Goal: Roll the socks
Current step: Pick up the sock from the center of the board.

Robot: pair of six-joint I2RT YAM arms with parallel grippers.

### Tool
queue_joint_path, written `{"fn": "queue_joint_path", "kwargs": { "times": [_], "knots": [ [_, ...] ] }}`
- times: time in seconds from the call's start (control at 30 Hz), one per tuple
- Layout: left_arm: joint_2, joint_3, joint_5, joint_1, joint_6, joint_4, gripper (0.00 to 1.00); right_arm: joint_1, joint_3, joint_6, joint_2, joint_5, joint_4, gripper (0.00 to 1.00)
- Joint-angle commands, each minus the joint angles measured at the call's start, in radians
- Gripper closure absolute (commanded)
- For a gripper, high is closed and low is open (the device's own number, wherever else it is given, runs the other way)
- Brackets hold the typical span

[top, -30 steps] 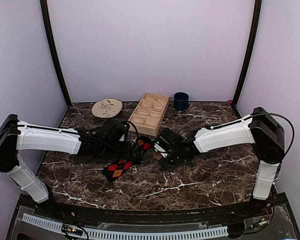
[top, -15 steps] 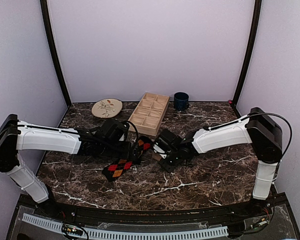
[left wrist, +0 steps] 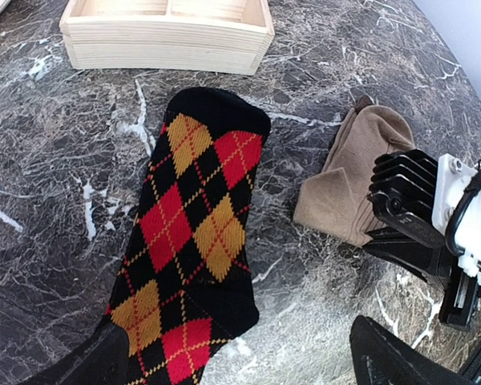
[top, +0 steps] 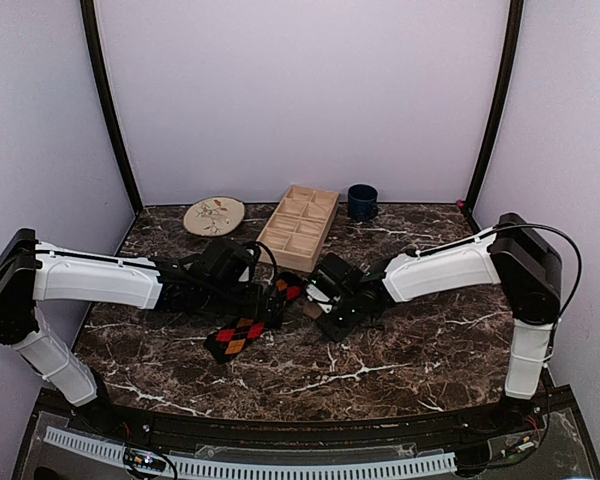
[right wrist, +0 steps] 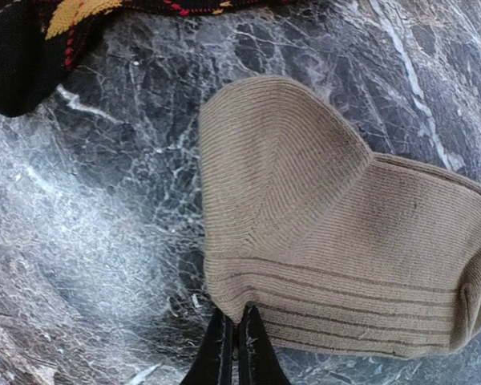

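Observation:
A black argyle sock (left wrist: 194, 224) with red and orange diamonds lies flat on the marble table; it also shows in the top view (top: 240, 335). A tan ribbed sock (right wrist: 337, 233) lies to its right, and in the left wrist view (left wrist: 353, 180) too. My right gripper (right wrist: 236, 325) is shut, pinching the tan sock's near edge at table level. In the top view the right gripper (top: 323, 305) sits just right of the argyle sock. My left gripper (left wrist: 240, 369) is open wide over the argyle sock's lower part, one finger (left wrist: 72, 365) on the sock's left side.
A wooden compartment box (top: 300, 225) stands behind the socks, close to both grippers. A patterned plate (top: 214, 215) lies at the back left. A dark blue mug (top: 361, 201) stands at the back, right of the box.
My right gripper has shifted slightly left with the tan sock's edge pinched in it. The left arm and the argyle sock have not moved.

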State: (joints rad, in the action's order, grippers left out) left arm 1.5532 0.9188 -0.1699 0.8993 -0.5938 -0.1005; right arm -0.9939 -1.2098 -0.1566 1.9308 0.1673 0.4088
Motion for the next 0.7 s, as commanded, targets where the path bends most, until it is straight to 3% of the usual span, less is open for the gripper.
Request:
{"fn": "queue_joint_path", "kwargs": {
  "times": [0.0,0.67],
  "knots": [
    [-0.019,-0.003,0.026,-0.006,0.062,0.026,0.01,0.016,0.016,-0.027,0.006,-0.138,0.027,1.00],
    [0.091,0.054,0.208,-0.003,0.211,0.145,0.01,0.203,0.201,-0.239,-0.098,-0.693,-0.223,1.00]
  ]
}}
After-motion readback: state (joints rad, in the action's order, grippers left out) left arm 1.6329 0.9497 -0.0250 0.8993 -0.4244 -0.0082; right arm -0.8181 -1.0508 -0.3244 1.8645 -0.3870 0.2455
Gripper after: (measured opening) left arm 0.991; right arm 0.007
